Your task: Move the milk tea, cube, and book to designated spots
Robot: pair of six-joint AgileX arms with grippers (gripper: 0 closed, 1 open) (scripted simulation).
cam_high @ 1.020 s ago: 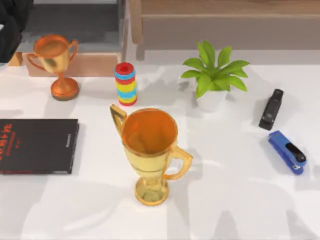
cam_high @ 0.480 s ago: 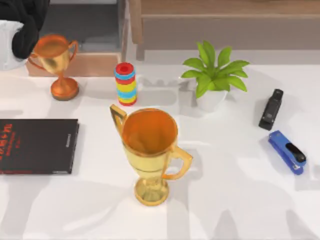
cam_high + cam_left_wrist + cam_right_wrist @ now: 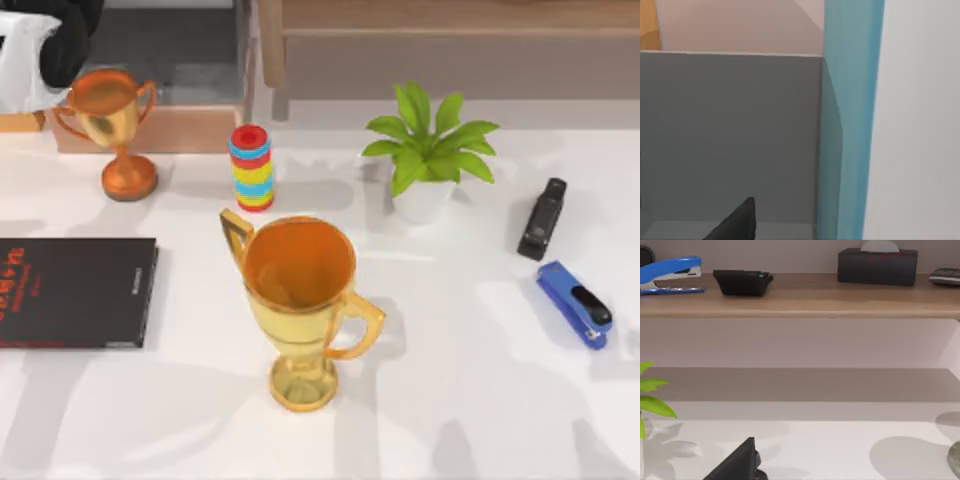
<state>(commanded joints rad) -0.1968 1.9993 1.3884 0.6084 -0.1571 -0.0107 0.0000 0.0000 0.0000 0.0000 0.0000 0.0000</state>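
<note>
The left gripper (image 3: 737,222) of the AgileX pair sits at the table's far left corner, where the left arm (image 3: 60,40) reaches over a grey recess (image 3: 160,45); whether it is open or closed cannot be told. Close beside it is a teal slab, probably the book (image 3: 850,125), apparently on end, its long edge lying along the gripper's line of reach. The left arm is the nearer. The right gripper (image 3: 737,462) idles over the table (image 3: 450,400), facing a wooden shelf (image 3: 800,302).
</note>
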